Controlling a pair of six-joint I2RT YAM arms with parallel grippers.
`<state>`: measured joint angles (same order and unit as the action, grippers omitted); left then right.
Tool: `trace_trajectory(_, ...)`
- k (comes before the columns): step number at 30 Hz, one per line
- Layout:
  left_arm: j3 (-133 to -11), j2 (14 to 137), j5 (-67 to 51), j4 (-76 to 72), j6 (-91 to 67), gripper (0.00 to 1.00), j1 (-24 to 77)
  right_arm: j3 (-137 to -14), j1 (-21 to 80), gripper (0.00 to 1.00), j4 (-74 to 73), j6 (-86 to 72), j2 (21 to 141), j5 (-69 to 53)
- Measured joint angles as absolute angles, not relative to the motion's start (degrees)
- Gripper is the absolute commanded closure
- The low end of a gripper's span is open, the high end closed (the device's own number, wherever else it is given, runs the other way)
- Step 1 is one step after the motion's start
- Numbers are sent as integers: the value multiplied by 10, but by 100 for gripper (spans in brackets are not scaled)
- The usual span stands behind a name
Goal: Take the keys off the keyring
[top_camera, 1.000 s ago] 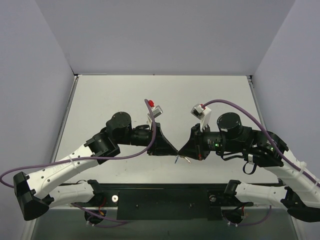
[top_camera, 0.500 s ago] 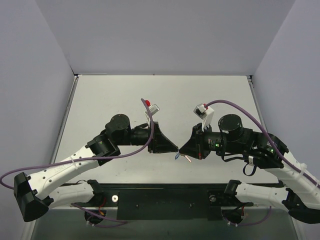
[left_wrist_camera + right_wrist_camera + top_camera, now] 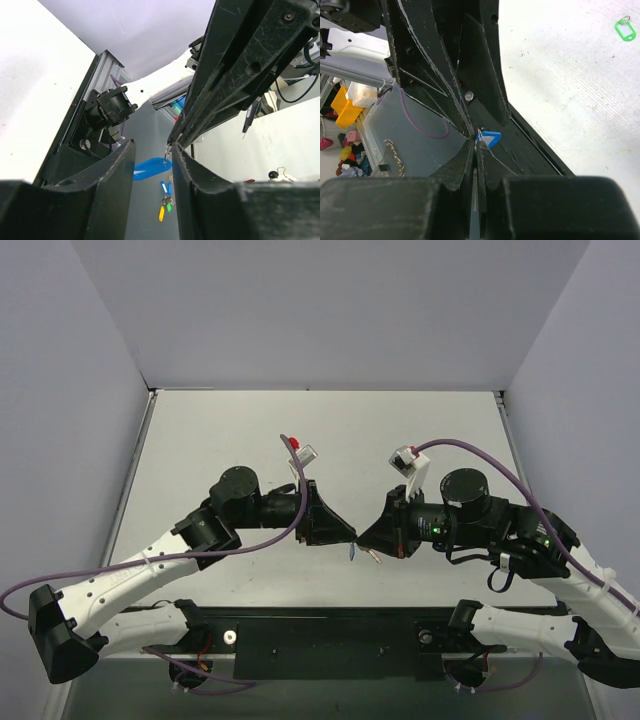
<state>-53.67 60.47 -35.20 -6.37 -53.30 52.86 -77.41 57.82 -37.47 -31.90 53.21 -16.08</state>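
The right gripper has its fingers squeezed nearly together on a thin silver sliver, one of the keys. The left gripper shows a narrow gap, and I cannot tell whether it pinches anything. The blue keyring hangs just beside the two meeting tips, high over the table, and a green tag lies well apart.
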Motion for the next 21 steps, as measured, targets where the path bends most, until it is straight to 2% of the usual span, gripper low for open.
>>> trace_trajectory(5, -536, 605, -352, -62, -531, 40, 524, -774, 578, 100, -370, -321, 528, -167)
trace_trajectory(6, -536, 604, -351, -63, -530, 32, 524, -774, 578, 100, -369, -321, 527, -168)
trace_trajectory(8, -536, 604, -352, -62, -524, 27, 523, -774, 578, 100, -368, -321, 526, -171)
trace_trajectory(15, -549, 603, -363, -17, -478, 25, 512, -774, 578, 100, -368, -321, 526, -185)
trace_trajectory(21, -651, 618, -407, 109, -375, 25, 501, -775, 578, 100, -380, -316, 532, -198)
